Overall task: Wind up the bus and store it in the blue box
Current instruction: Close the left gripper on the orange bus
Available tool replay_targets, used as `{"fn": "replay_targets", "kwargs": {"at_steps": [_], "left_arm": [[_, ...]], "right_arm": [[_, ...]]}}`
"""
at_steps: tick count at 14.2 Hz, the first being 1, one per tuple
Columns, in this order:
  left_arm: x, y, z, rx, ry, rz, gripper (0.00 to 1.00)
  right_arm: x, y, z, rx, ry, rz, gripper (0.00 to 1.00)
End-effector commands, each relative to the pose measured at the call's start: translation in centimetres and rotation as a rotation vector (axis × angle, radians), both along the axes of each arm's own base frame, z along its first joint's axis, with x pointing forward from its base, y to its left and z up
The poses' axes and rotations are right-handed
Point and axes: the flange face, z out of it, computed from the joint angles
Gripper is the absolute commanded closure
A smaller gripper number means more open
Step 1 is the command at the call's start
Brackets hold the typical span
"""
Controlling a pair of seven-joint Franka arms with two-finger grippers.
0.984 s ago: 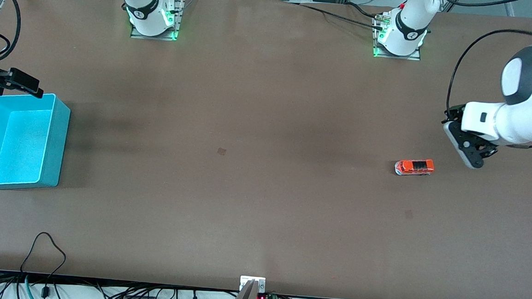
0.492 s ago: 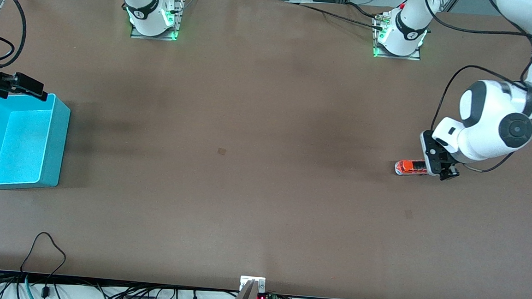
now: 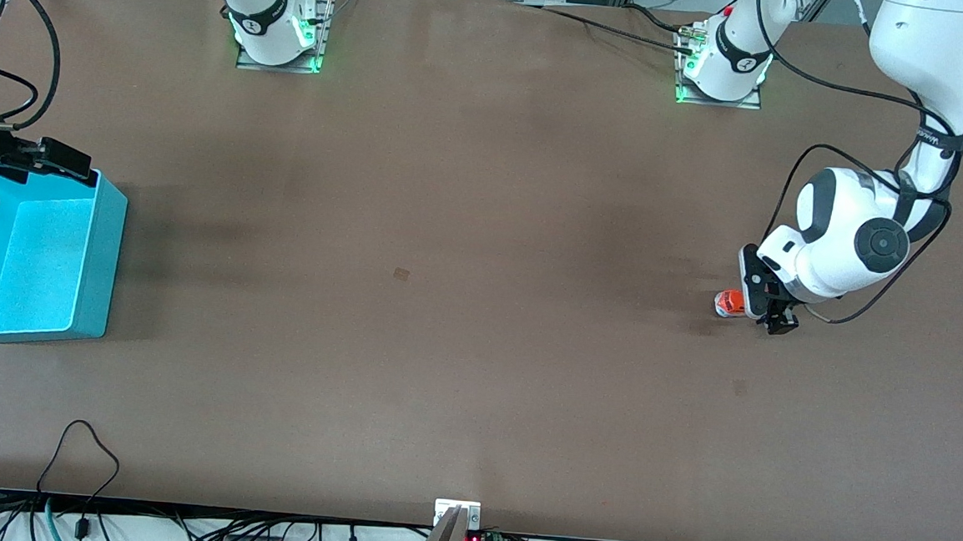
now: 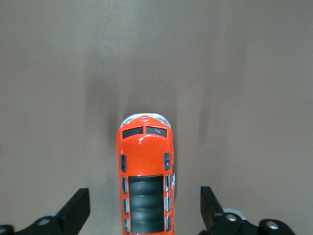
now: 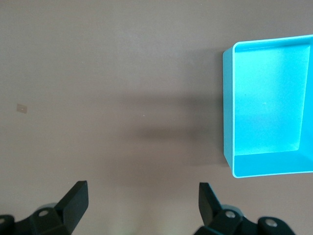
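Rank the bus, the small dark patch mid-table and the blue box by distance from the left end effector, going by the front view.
1. bus: between the open left end effector fingers.
2. dark patch: mid-table.
3. blue box: at the right arm's end.

Looks-wise, both my arms are glossy white shells with rounded joints. My left arm (image 3: 847, 243) has dark grey round caps on the wrist joints and a thin black cable looping loosely around the outside, plus a black band with small lettering further up. Each base (image 3: 724, 68) wears a black collar with a white mark and sits on a metal plate glowing green at the edges. My left gripper (image 3: 767, 309) is all black, with wedge-shaped fingers (image 4: 76, 210) and round screw heads on the knuckles. My right gripper (image 5: 142, 208) matches it.
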Motion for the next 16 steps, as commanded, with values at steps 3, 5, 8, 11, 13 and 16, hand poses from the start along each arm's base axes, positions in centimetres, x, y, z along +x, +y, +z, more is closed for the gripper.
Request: {"fn": "replay_targets", "kwargs": {"at_steps": [3, 5, 8, 11, 13, 16], "left_arm": [[0.3, 0.2, -0.2, 0.007, -0.025, -0.035, 0.44], [0.1, 0.2, -0.8, 0.007, -0.018, -0.035, 0.6], [0.1, 0.1, -0.9, 0.006, -0.016, -0.038, 0.73], [0.0, 0.0, -1.0, 0.005, -0.013, -0.043, 0.73], [-0.1, 0.0, -1.1, 0.003, -0.009, -0.071, 0.73], [-0.3, 0.9, -1.3, 0.001, -0.001, -0.085, 0.73]], "right_arm": [[0.1, 0.8, -0.5, 0.018, 0.019, 0.008, 0.0], [0.1, 0.7, -0.8, 0.016, 0.027, 0.008, 0.0], [0.1, 0.8, -1.4, 0.017, 0.045, 0.013, 0.0], [0.2, 1.0, -1.9, 0.015, 0.063, 0.013, 0.0], [0.2, 1.3, -2.2, 0.013, 0.079, 0.017, 0.0], [0.3, 1.3, -2.8, 0.013, 0.089, 0.017, 0.0]]}}
